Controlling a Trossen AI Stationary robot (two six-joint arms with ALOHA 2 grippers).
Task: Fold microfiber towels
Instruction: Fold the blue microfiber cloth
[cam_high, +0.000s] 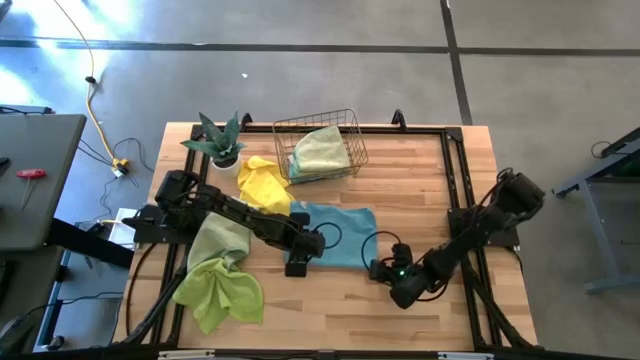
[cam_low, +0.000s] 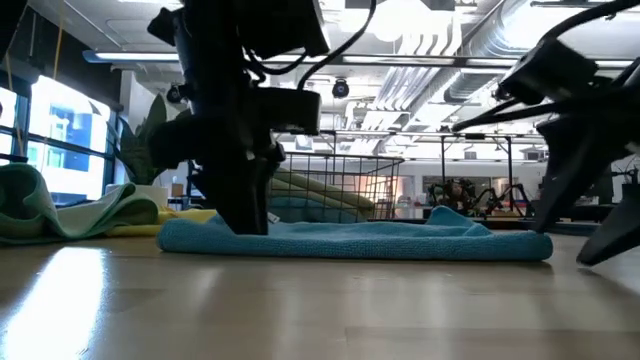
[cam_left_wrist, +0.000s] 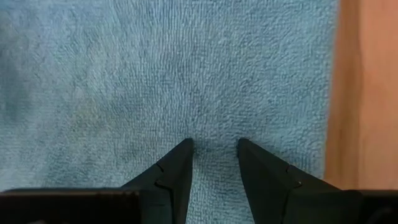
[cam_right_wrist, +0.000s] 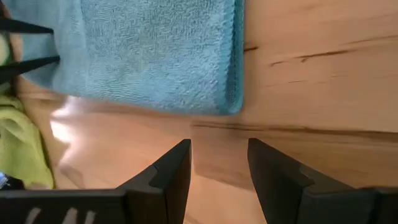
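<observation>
Centrally, left end effector (cam_left_wrist: 213, 144) parted on blue towel (cam_high: 338, 234); right end effector (cam_right_wrist: 219, 144) open (bare wood beneath).

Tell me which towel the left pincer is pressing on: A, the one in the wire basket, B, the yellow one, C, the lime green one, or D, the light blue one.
D: the left pincer has its tips down on the light blue towel, which fills the left wrist view.
</observation>
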